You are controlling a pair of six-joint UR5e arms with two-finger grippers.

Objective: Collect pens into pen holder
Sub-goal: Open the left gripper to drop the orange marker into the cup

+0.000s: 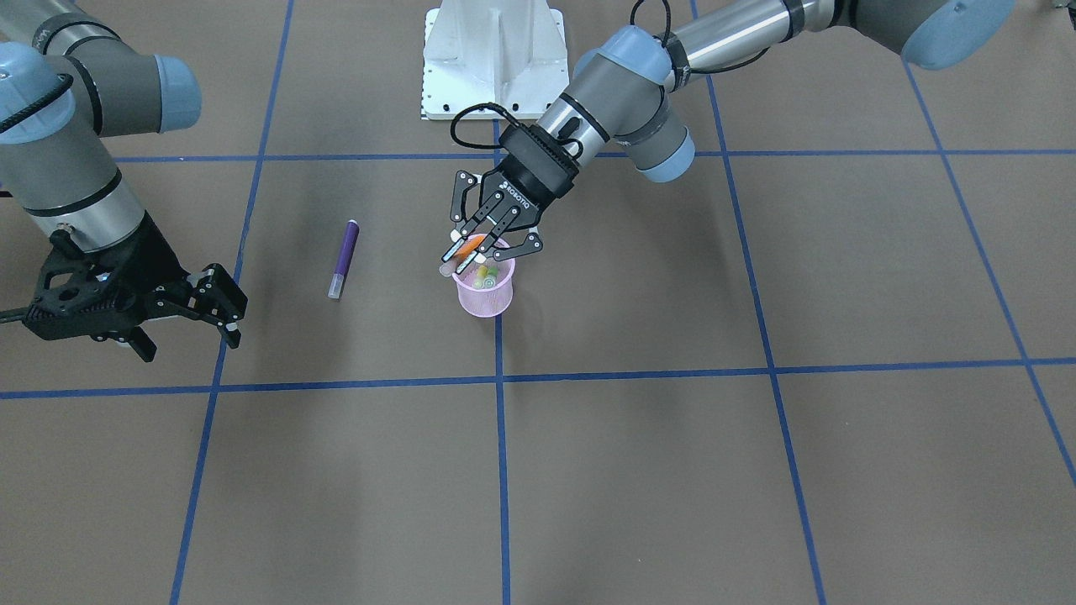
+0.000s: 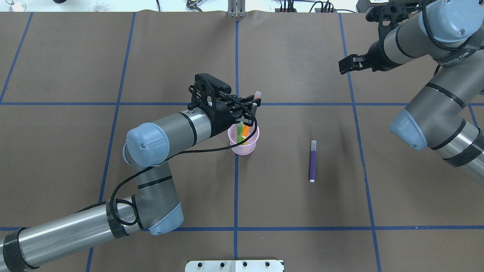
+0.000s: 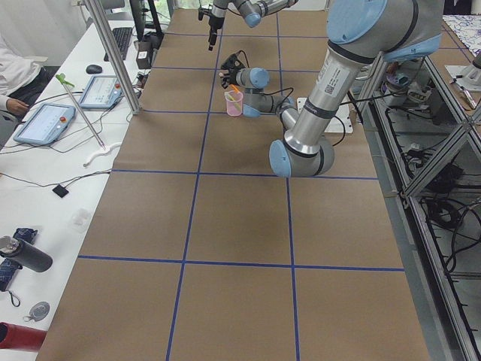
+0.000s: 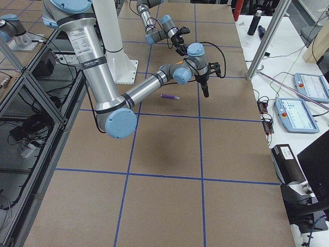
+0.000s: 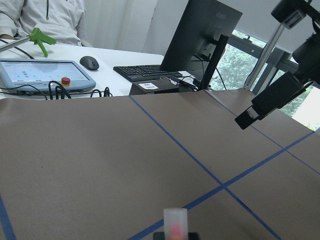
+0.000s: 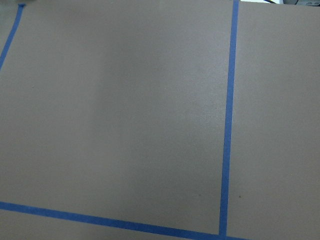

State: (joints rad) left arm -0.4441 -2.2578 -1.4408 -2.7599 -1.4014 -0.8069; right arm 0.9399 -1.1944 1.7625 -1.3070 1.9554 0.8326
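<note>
The left arm [image 2: 166,132] and right arm [image 2: 435,102] are brushed-silver tubes joined by grey housings with pale-blue round caps and ringed by black bands. A thin black cable [image 2: 124,181] loops along the left arm. The left gripper [image 1: 475,250] is black with linked fingers and white ROBOTIQ lettering. The right gripper [image 1: 229,315] is black too. The white base plate [image 2: 234,265] carries dark screws.

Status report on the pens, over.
Left claw shut on orange pale-capped pen, above pink wire-mesh cup. Right claw open, empty. Purple pen lying on brown table, nothing blocking it.
</note>
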